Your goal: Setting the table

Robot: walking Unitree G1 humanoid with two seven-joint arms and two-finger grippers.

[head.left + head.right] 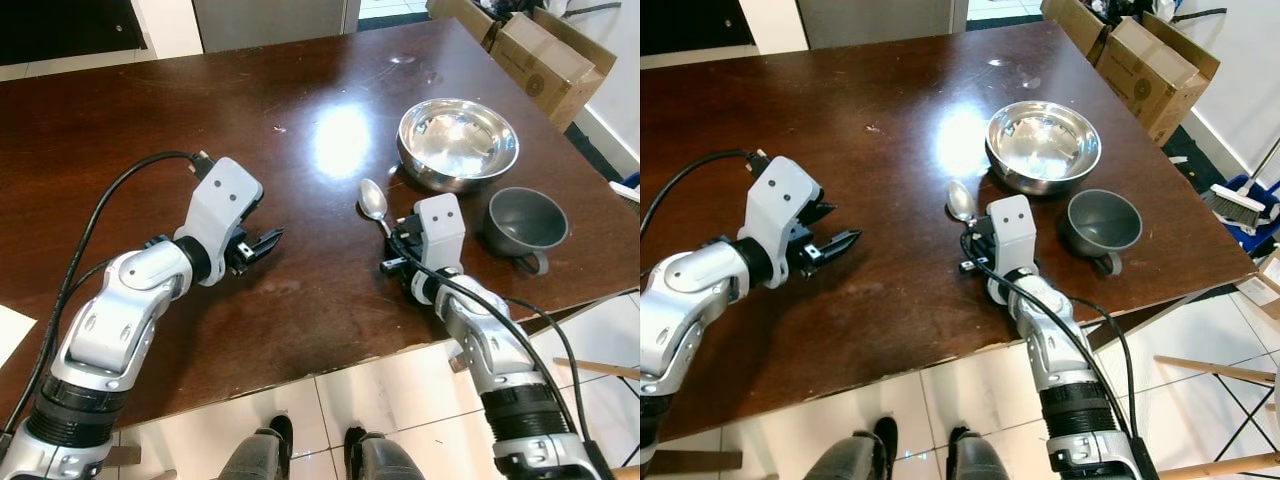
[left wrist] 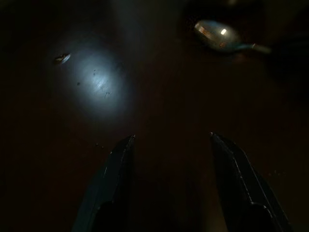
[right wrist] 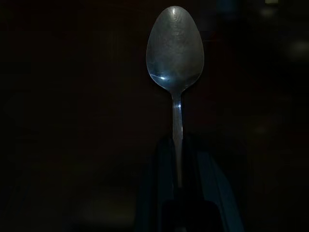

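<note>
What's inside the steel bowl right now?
The steel bowl looks empty, showing only glare on its polished bottom. The near inner wall is hidden behind its rim. The spoon lies outside, in the right gripper.

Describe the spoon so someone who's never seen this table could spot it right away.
On the dark brown wooden table, look toward the robot's right side, where a shiny steel bowl and a grey cup stand. The spoon is just left of the bowl, its handle clamped in the right gripper. It is the only slim, flat piece of cutlery there, far smaller than the two round vessels.
</note>
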